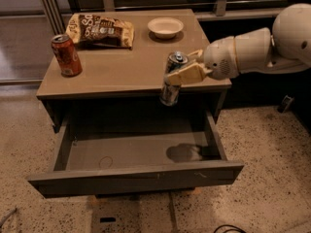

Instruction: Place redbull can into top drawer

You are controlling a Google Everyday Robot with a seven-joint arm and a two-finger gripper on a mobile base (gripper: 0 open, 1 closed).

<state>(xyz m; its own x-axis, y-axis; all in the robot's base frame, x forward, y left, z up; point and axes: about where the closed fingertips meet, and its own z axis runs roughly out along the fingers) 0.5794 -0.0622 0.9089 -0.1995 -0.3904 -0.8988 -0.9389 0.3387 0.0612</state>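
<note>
My gripper (183, 68) comes in from the right and is shut on the redbull can (171, 82), a slim silver and dark blue can with a silver top. I hold the can upright in the air, just past the table's front edge and above the open top drawer (136, 176). The drawer is pulled out wide and its inside is bare, with the can's shadow on its floor at the right.
On the tabletop (121, 67) stand a red soda can (66, 55) at the front left, a chip bag (101, 30) at the back left, and a white bowl (165, 26) at the back. Speckled floor surrounds the table; a railing runs behind.
</note>
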